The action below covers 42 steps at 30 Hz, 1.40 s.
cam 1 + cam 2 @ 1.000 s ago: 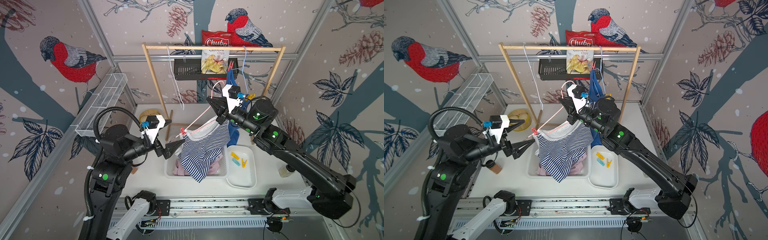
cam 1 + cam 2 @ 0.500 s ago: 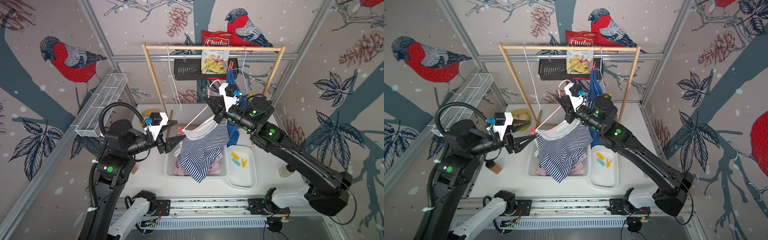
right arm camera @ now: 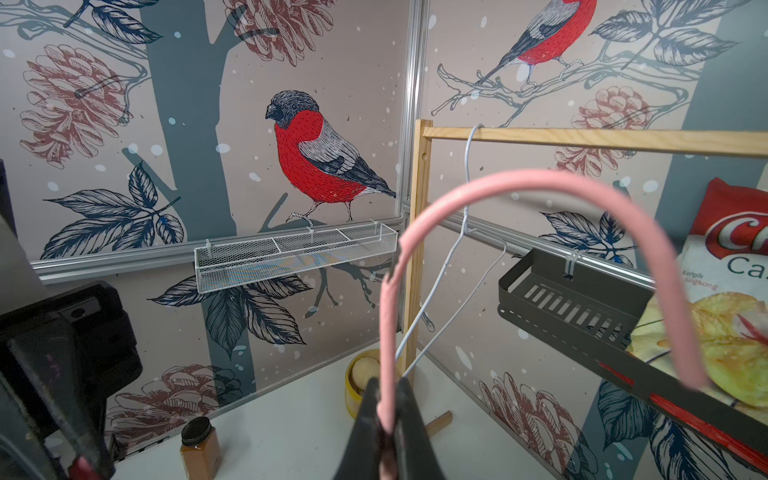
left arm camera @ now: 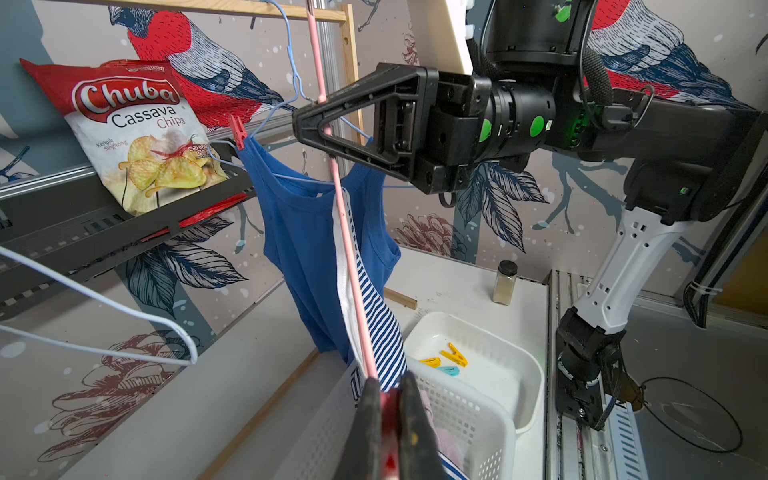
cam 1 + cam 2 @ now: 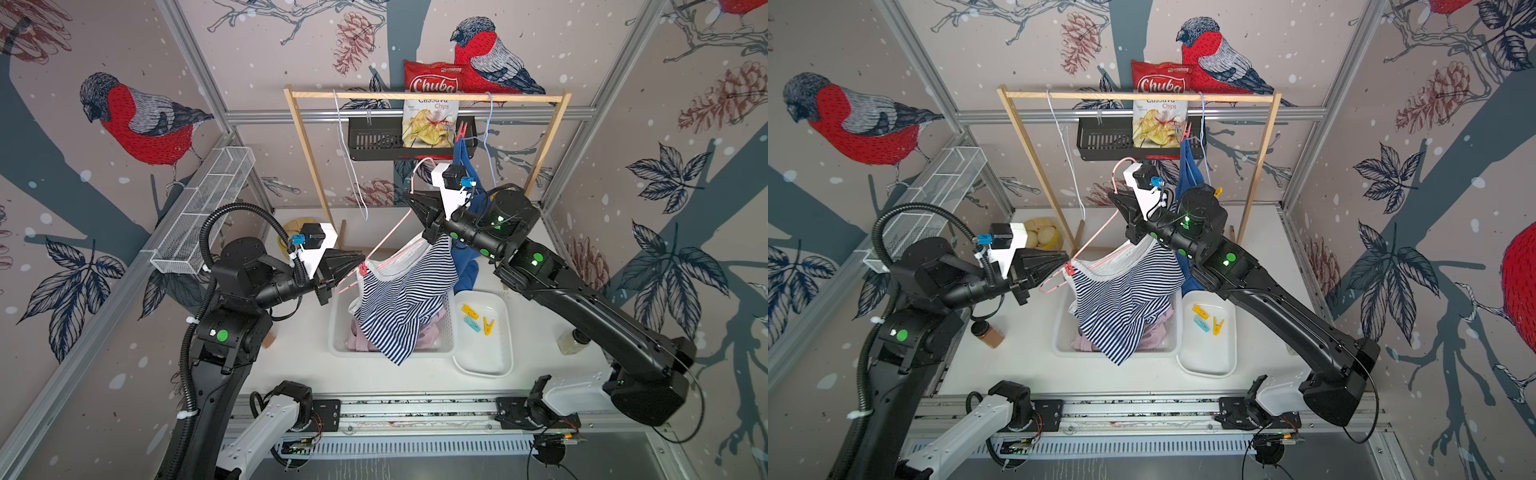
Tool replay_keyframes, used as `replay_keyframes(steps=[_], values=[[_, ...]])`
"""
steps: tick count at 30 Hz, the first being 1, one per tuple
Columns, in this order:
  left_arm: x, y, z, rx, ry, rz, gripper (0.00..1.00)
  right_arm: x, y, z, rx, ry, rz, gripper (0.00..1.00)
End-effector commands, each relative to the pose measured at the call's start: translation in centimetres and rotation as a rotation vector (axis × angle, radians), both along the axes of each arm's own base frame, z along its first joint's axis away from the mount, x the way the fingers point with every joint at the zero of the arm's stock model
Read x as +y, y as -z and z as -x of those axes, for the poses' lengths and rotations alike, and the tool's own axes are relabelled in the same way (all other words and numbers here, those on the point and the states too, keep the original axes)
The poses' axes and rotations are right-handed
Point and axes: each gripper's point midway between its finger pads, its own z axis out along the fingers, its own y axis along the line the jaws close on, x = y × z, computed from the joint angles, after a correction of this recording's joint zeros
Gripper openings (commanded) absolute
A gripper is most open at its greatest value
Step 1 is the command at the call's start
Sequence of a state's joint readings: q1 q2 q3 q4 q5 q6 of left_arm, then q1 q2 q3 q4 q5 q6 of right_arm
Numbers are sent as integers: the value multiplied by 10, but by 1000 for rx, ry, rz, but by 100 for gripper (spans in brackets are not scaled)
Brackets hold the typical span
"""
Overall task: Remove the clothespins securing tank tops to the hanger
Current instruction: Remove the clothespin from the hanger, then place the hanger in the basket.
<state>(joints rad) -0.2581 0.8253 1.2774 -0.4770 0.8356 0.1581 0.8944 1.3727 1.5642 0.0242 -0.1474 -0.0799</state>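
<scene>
Top views showed the left gripper [image 5: 362, 266], gaping and short of the pink hanger [image 5: 386, 243] a second earlier, now pinching the red clothespin [image 5: 363, 270] that pinned the striped tank top [image 5: 399, 303] to it above the white basket [image 5: 338, 328], while the right gripper [image 5: 409, 199] stayed clamped on that hanger's neck. Left wrist view had the red clothespin [image 4: 390, 415] squeezed between both black fingers [image 4: 368, 419], with the blue tank top [image 4: 303, 224] hanging farther off. Right wrist view showed closed jaws gripping the pink hanger [image 3: 388, 332] below its hook.
</scene>
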Motion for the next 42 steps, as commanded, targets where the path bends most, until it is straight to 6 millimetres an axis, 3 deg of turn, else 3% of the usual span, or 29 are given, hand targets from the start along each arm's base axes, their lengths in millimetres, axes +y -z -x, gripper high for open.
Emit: replay_keyframes(steps=[1, 7, 11, 14, 22, 30, 36, 42], values=[[0, 0, 1, -19, 2, -6, 0, -1, -12, 3, -11, -8, -35, 0], [11, -10, -6, -55, -101, 3, 0, 6, 4, 0, 5, 31, 31, 0], [38, -27, -21, -121, -315, 40, 0, 16, 24, 0, 23, 72, 99, 0], [55, -37, -20, -182, -424, 78, 0, 22, 34, 2, 31, 85, 130, 0], [58, -38, -16, -173, -433, 96, 0, 37, 63, 1, 103, 124, 219, 0], [51, -32, -12, -153, -383, 87, 0, 54, 131, -5, 302, 54, 359, 0], [42, -16, -14, -97, -334, 60, 0, 45, 187, -13, 453, 86, 366, 0], [24, 0, -17, -13, -221, 88, 0, 47, 247, -30, 590, 147, 429, 0]])
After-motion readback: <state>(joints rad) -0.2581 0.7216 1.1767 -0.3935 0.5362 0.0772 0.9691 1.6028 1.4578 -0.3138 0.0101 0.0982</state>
